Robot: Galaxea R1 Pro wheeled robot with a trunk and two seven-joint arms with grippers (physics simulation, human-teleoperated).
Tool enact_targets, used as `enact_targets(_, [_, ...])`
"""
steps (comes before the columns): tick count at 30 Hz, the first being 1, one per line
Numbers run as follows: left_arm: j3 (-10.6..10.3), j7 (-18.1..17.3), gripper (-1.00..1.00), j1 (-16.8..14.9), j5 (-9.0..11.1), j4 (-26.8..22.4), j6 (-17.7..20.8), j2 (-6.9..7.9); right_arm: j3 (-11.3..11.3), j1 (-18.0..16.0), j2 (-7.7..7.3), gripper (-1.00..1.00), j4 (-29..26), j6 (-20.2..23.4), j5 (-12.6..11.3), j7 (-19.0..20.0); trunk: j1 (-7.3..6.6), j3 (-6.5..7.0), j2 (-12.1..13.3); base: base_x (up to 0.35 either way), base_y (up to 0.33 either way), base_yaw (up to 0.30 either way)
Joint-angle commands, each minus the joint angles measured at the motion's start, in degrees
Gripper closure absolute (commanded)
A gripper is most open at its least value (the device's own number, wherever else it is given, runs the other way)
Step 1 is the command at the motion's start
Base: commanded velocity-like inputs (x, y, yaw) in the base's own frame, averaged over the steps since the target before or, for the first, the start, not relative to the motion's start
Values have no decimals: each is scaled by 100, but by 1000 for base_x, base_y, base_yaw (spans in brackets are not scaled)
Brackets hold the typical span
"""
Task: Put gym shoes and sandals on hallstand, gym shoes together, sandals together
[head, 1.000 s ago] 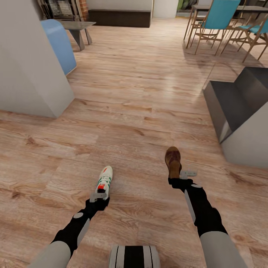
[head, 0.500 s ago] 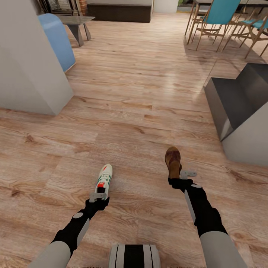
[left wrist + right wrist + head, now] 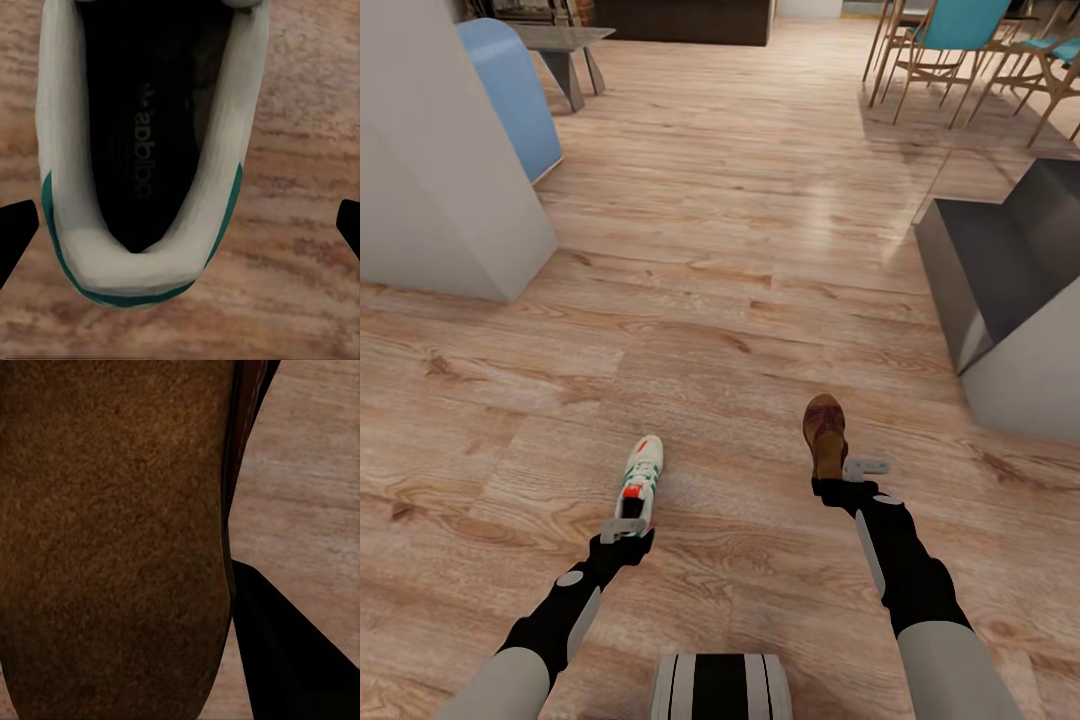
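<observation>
– Gym shoe (image 3: 639, 483) at the left gripper (image 3: 626, 524), sandal (image 3: 825, 432) in the right gripper (image 3: 847, 471): has anything shifted?

– Only the gym shoe has moved against its arm over the last second. The far room has slid up and out of view, so the camera is travelling over the corridor floor (image 3: 740, 260), not the gym shoe.

– Are the fingers clamped?

– Left ones stand apart at either side of the shoe's heel; contact I cannot tell. The right wrist view is too close to the sandal to judge.

– And the rack?

– I'd say the robot is holding only the sandal; placing is not yet begun.
</observation>
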Motion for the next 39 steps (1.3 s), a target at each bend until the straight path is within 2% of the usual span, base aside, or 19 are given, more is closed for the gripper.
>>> enact_targets(1, [49, -39, -100, -4, -60, 0, -21, -7, -17, -2, 6, 100, -9, 30, 43, 29, -1, -11, -1, 0, 0, 105])
enact_targets(13, [49, -39, -100, -4, -60, -6, -21, -7, -17, -2, 6, 100, -9, 30, 43, 32, 1, -49, -3, 0, 0, 20])
enact_targets(24, [49, -39, -100, -4, -60, -10, -22, -7, -17, -2, 6, 100, -9, 30, 43, 32, 30, -347, -17, 0, 0, 0])
enact_targets(39, [49, -39, -100, -4, -60, -15, -24, -7, -17, -2, 6, 100, -9, 30, 43, 31, 30, -352, -17, 39, 0, 0])
